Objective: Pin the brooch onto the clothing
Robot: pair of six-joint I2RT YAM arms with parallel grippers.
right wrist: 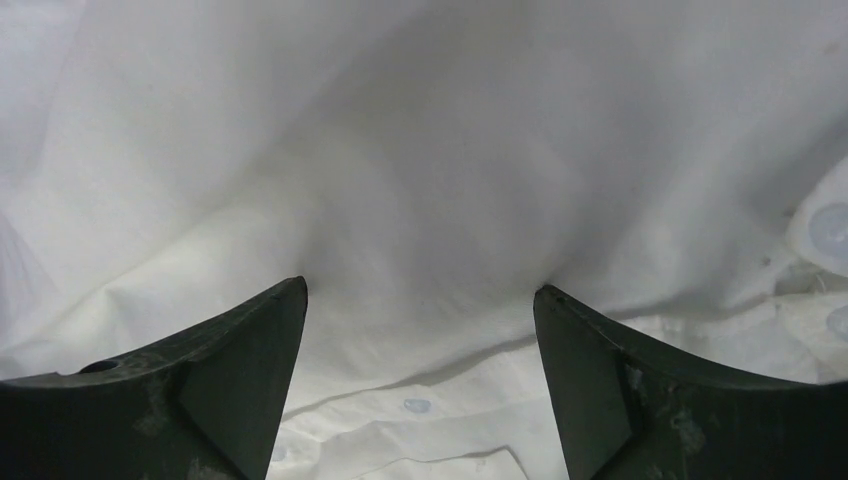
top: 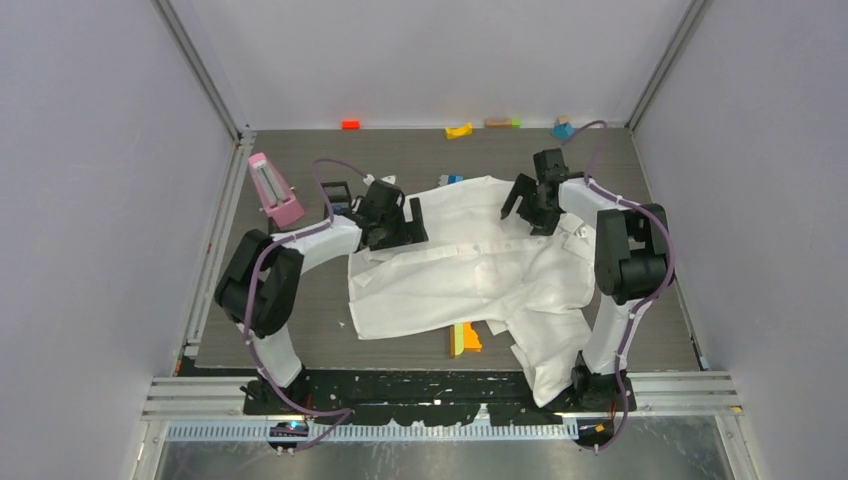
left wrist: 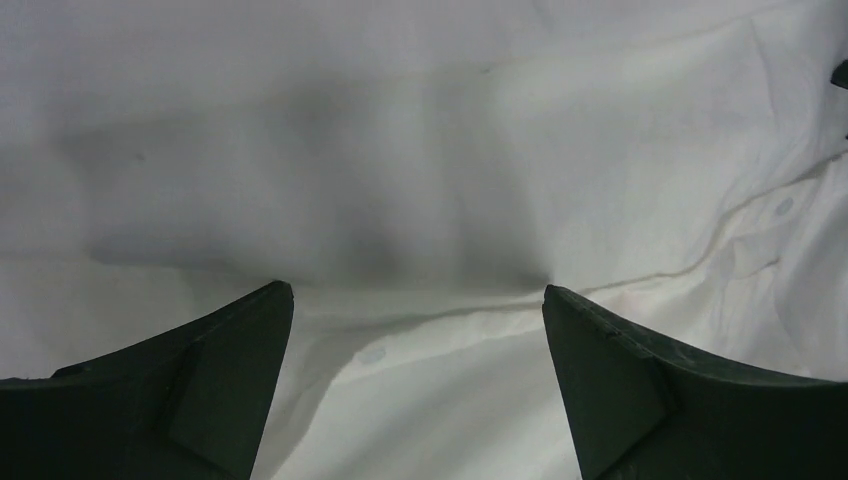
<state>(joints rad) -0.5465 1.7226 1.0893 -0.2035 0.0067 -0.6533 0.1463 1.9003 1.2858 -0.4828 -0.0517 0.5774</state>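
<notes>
Cloth-handling seems to be the step in hand. The shirt (top: 470, 270) lies rumpled on the surface (top: 420, 150), with both arms reaching over its far half. The left pincer (left wrist: 415, 295) has its jaws apart, tips at the fabric beside the button row. The right pincer (right wrist: 420, 290) is spread the same way and holds nothing. No view shows the brooch clearly, and neither pincer carries it. The next move probably calls for finding and gripping it while the other pincer holds the cloth flat.

Agape: left claw (left wrist: 416, 288), right claw (right wrist: 420, 285).
</notes>
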